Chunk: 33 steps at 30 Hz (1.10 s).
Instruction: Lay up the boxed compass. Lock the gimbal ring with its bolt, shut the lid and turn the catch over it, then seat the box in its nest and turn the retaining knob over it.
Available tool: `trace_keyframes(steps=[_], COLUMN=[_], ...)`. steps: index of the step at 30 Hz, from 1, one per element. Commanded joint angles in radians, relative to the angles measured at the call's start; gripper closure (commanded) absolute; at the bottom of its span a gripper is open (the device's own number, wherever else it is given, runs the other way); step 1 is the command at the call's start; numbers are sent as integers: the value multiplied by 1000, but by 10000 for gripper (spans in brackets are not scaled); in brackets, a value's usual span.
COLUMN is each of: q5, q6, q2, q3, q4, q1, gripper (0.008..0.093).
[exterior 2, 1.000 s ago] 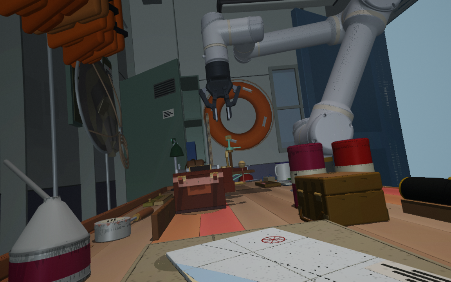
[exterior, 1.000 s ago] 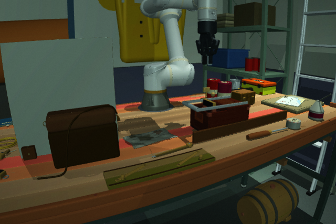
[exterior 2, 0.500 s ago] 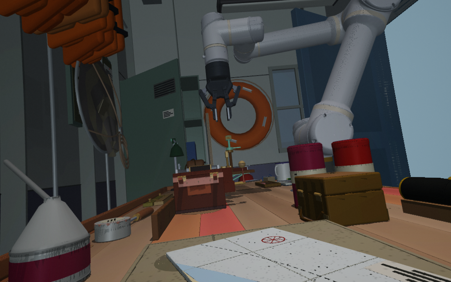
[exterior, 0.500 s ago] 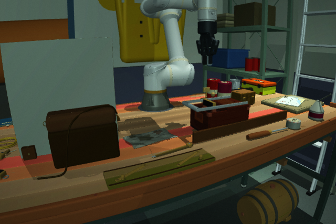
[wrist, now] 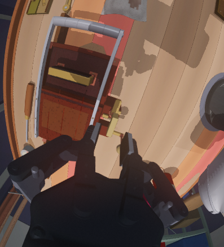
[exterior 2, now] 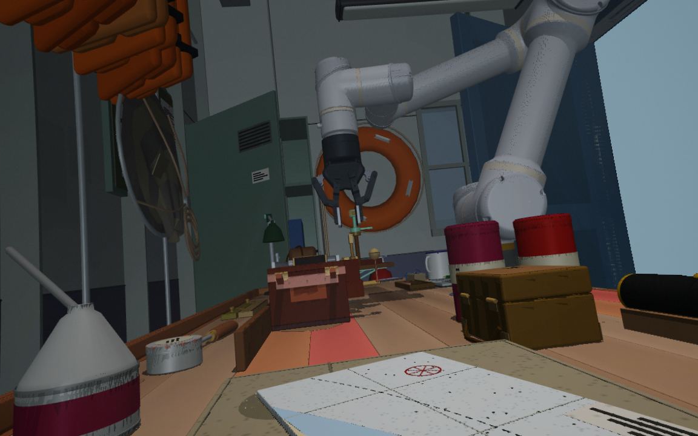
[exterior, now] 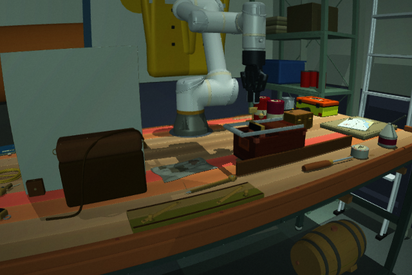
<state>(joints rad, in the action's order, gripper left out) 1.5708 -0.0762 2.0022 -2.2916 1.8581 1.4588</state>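
Note:
The dark red compass box (exterior: pixel 269 140) sits inside the grey tubular frame of its nest (exterior: pixel 263 125), with its lid down and a brass bar (wrist: pixel 70 75) lying across the top. A brass retaining knob on a small bracket (wrist: pixel 113 117) stands at the box's side, nearest the robot base. My gripper (exterior: pixel 254 99) hangs above that knob, fingers partly open and holding nothing. In the wrist camera the fingertips (wrist: pixel 111 139) frame the bench just beside the knob. From the bench end the gripper (exterior 2: pixel 347 212) is well above the box (exterior 2: pixel 308 293).
A dark leather bag (exterior: pixel 100 165) stands at the bench's left, before a grey panel. Two red canisters (exterior: pixel 269 107) and a small brown chest (exterior: pixel 298 117) stand behind the nest. A wooden batten (exterior: pixel 293 159), a chisel (exterior: pixel 324 164), a chart board (exterior: pixel 357 125) and an oil can (exterior: pixel 387 135) lie to the right.

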Motion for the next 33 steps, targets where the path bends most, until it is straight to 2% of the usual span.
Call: trace_keyframes(steps=[1, 33], q5=[0, 0], q6=[0, 0], q2=[-3, -44], q3=[-5, -83], q4=[11, 130], q1=[0, 0], gripper=[634, 634])
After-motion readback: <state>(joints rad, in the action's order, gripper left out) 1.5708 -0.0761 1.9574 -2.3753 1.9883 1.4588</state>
